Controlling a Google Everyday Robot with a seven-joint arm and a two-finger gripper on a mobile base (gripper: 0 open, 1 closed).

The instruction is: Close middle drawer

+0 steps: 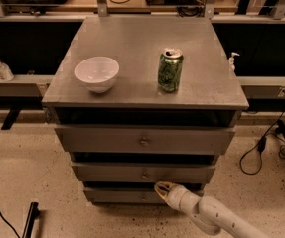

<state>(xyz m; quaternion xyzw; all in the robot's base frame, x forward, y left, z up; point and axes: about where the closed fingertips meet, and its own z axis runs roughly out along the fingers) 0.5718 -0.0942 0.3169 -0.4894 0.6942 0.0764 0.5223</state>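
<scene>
The grey cabinet has three drawers. The middle drawer [181, 173] has a flat grey front and a small round centre knob [144, 174]. Its front stands slightly forward of the bottom drawer front [117, 196] and behind the top drawer front [107, 139]. My gripper [162, 188] is at the end of a white arm that comes in from the lower right. It is just below the middle drawer's front, right of centre, against the bottom drawer's top edge.
A white bowl [97, 73] and a green can [170, 70] stand on the cabinet top [132, 38]. Black cables [261, 148] lie on the floor at the right. A dark bar [30, 219] lies at the lower left. Shelving runs behind the cabinet.
</scene>
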